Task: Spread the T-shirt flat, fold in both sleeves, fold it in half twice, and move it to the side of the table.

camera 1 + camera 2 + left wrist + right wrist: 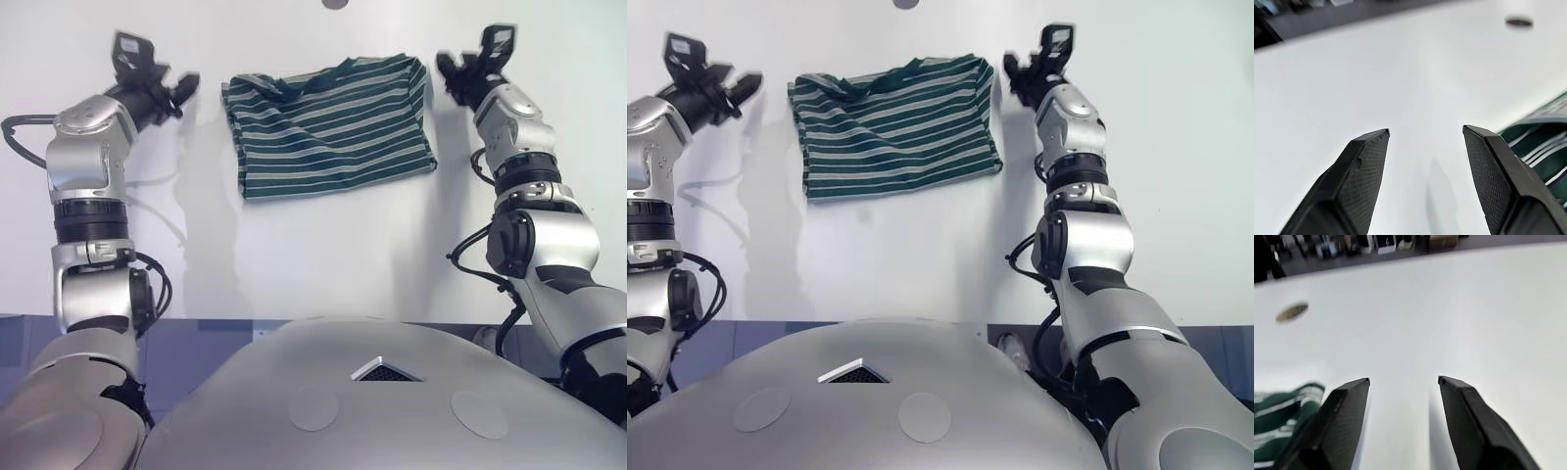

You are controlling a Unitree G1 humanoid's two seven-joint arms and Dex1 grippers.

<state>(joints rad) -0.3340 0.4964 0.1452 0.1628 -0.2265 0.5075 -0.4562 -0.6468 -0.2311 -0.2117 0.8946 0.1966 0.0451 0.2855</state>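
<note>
This looks like a lab or work room. A big white table (313, 264) has a round hole (1292, 312) in its top. Past the table's far edge stand boxes (1442, 241) and other small stuff, too blurry to tell.

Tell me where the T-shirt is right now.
The T-shirt lies at the far middle of the white table in the head views, between the left gripper and the right gripper.
</note>
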